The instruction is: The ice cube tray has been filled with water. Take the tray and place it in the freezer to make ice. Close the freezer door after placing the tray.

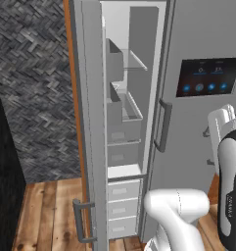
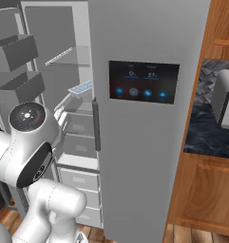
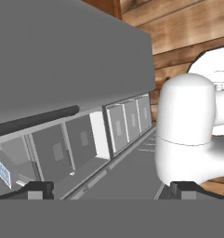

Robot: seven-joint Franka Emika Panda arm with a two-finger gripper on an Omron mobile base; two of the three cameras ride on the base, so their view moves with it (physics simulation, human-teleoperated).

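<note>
The ice cube tray (image 2: 81, 88), white with pale-blue cells of water, lies on a shelf inside the freezer (image 2: 73, 137), just left of the fridge door's handle. In the hand view the ice cube tray (image 3: 1, 169) shows at the far left edge. The freezer (image 1: 123, 142) stands open, with its freezer door (image 1: 92, 122) swung out to the left and bins on its inner face. My gripper (image 3: 111, 190) is open with nothing between its fingertips (image 3: 39, 189). It hangs outside the compartment, well back from the tray, and looks sideways along the freezer's drawers (image 3: 125, 122).
The right fridge door (image 2: 149, 142) with its dark display panel (image 2: 143, 81) is closed beside the freezer. A handle (image 1: 82, 220) sticks out low on the freezer door. A dark wall (image 1: 31, 88) and wood floor (image 1: 46, 211) lie left. Wood cabinets (image 2: 206, 190) and a toaster (image 2: 225, 99) lie right.
</note>
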